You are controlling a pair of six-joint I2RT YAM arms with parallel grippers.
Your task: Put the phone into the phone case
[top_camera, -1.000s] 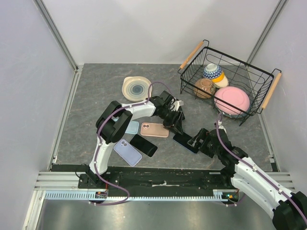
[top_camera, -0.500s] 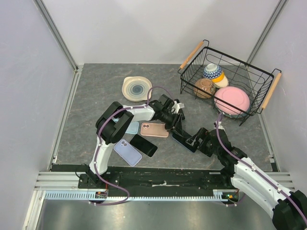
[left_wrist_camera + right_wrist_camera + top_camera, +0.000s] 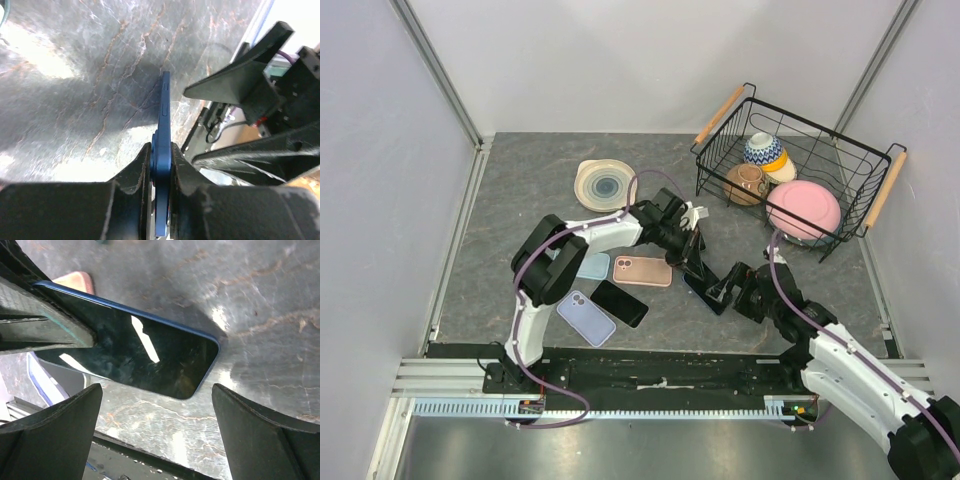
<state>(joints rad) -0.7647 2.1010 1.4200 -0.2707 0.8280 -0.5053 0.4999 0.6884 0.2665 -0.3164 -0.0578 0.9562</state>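
The blue phone (image 3: 163,125) is gripped across its thickness by the 2 closed fingers of the left gripper (image 3: 161,152) and is held on edge at mid-table. Whether its far end touches the table (image 3: 520,200) cannot be told. The 2 fingers of the right gripper (image 3: 155,390) are spread wide, and the phone's dark screen is seen between them, touched by neither. Just left, a pink phone (image 3: 642,270) is laid flat. To its left, a pale blue case (image 3: 594,266), a black phone (image 3: 620,302) and a lavender phone (image 3: 586,318) are seen.

you see a dark-blue slab phone (image 3: 135,350) with a glossy black screen, a salmon-pink rectangular phone case (image 3: 642,271), a glossy pink round bowl (image 3: 802,208) near the far right corner, and a grey stone-look table (image 3: 520,200) veined rust and white.
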